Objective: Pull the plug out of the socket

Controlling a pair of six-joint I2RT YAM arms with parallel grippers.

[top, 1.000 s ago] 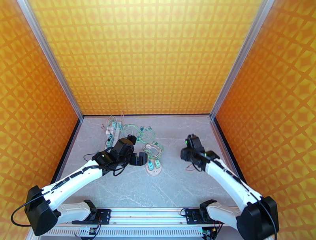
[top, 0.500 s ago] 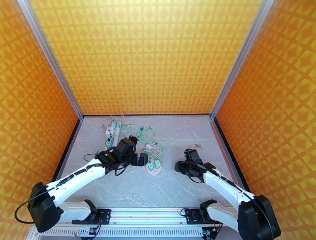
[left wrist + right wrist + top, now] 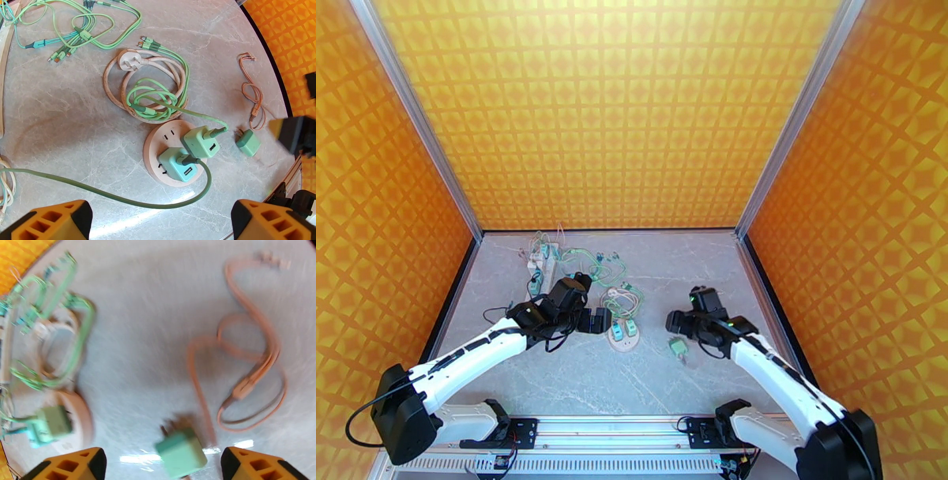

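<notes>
One green plug [image 3: 181, 452] lies under the spread right gripper [image 3: 166, 464]

From above and behind the arm bases, my top camera looks down over the whole bench [image 3: 671, 264]. Both wrist cameras hang close over it, facing down; they share the round socket [image 3: 156, 144] and loose green plug [image 3: 249, 143].

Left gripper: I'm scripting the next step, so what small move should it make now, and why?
Probably lower the left gripper around the teal plug, ready to close. Its jaws stand open above the socket, where the teal plug and a green plug sit plugged in. A third plug lies loose on the table.
</notes>
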